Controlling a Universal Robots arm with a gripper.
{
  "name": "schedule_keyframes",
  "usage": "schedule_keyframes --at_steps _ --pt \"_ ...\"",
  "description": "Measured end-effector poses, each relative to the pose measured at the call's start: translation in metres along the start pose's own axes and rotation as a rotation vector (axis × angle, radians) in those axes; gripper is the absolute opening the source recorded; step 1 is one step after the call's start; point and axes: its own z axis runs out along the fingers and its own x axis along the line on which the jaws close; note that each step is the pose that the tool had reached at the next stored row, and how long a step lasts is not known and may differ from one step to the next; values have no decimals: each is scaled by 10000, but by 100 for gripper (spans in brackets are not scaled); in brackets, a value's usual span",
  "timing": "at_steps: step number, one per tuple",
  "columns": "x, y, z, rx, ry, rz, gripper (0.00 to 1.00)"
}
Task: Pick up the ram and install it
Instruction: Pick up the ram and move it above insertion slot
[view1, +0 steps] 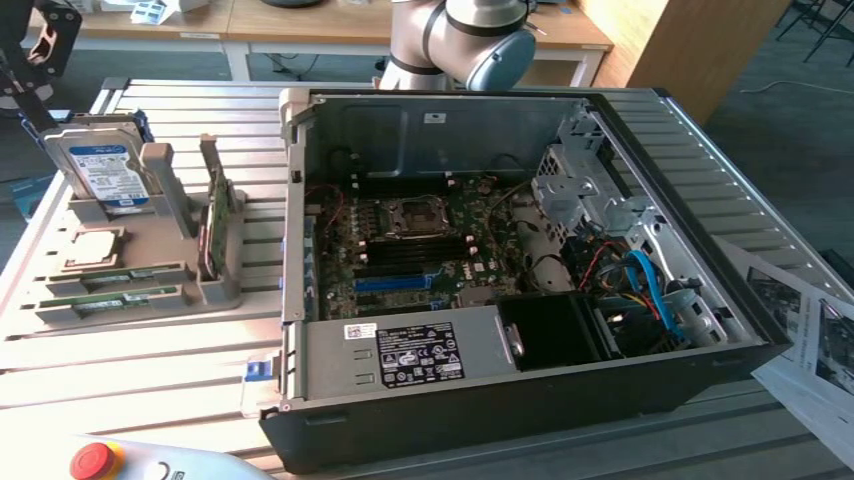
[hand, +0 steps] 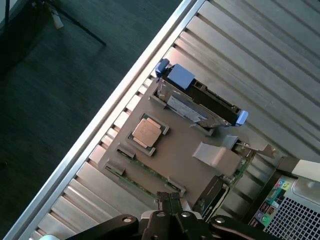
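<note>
arm (view1: 470, 45) — joint bent, held high | gripper (hand: 169, 198) facing downward | jaws apparently together — nothing between them

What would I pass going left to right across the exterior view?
Hard drive → tall green card → CPU socket → metal drive cage → printed papers.

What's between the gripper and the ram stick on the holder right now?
Nothing visible. The ram stands on its long side along the grey holder's outer edge, uncovered. In the wrist view the gripper is nearest that edge. The hard drive and upright green card stand elsewhere on the holder, off that line.
</note>
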Motion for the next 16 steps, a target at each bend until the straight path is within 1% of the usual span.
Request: schedule_keyframes --at_steps 16 --pt "0 0 0 -47 92 -2033 10"
